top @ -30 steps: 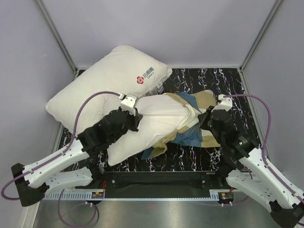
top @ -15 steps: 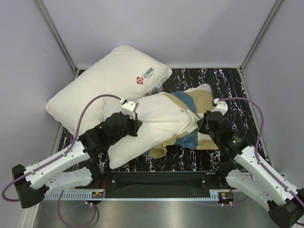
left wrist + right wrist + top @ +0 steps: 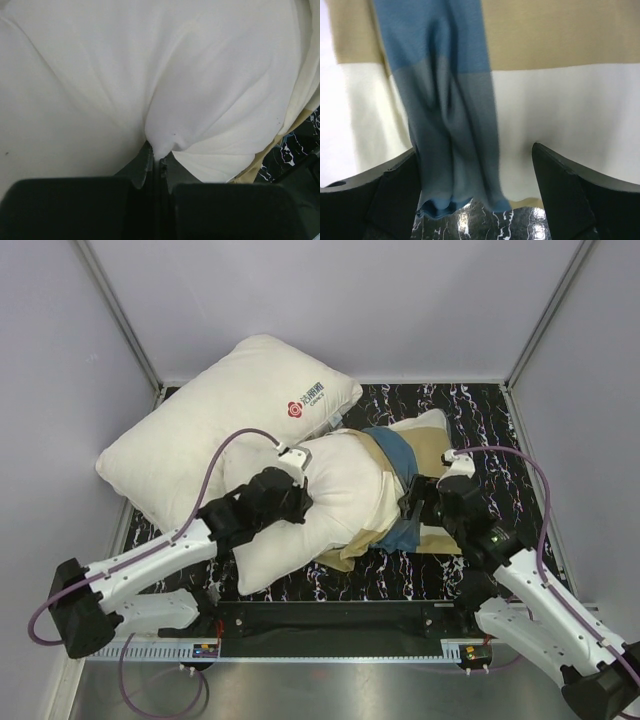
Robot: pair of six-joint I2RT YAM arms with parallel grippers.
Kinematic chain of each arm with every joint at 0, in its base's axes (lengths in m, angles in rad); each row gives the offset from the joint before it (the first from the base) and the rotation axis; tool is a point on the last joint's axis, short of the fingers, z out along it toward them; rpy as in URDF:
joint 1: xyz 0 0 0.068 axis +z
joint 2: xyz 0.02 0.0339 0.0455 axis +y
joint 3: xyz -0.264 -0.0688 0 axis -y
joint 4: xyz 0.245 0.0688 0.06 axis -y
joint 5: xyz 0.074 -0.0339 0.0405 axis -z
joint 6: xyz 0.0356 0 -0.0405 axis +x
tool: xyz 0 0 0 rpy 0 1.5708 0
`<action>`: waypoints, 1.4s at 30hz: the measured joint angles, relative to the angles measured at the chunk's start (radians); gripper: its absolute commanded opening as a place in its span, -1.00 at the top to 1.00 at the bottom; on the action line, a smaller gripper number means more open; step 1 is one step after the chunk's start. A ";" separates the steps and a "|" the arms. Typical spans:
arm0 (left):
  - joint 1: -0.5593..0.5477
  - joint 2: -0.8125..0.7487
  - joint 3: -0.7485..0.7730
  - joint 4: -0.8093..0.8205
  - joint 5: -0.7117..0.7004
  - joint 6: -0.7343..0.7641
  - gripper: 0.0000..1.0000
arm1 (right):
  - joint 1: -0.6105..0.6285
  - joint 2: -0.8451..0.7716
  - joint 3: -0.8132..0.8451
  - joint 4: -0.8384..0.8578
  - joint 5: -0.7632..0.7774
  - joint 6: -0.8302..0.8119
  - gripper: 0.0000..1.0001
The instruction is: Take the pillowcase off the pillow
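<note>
The plain off-white pillow (image 3: 330,495) lies across the middle of the table, its right end still inside the checked teal, tan and cream pillowcase (image 3: 410,455). My left gripper (image 3: 303,502) sits on the pillow's bare left part, shut on a pinched fold of the pillow (image 3: 150,75); the gripper's tips (image 3: 159,159) meet on that white cloth. A tan edge of the pillowcase (image 3: 260,165) shows at the right of that view. My right gripper (image 3: 415,505) stands open at the pillowcase's near edge. A loose blue fold of the pillowcase (image 3: 445,100) hangs between the wide-apart fingers of my right gripper (image 3: 475,167).
A second white pillow with a red logo (image 3: 230,410) leans at the back left, touching the plain pillow. The black marbled table top (image 3: 480,410) shows at the right and front. Grey walls and frame posts (image 3: 120,330) close in the sides.
My right gripper has opened and let go of the pillowcase, which has slid back towards the pillow. My left arm has shifted right and slightly nearer, still pinching the pillow.
</note>
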 measured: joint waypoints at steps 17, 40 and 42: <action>0.166 0.339 0.243 0.064 0.248 -0.062 1.00 | -0.001 -0.129 -0.045 0.057 -0.242 -0.002 -0.84; 0.183 0.158 0.151 0.040 0.297 -0.083 1.00 | 0.143 0.361 -0.140 0.452 -0.242 0.137 1.00; 0.201 0.125 0.151 0.026 0.312 -0.082 1.00 | 0.146 0.342 -0.140 0.433 -0.216 0.142 1.00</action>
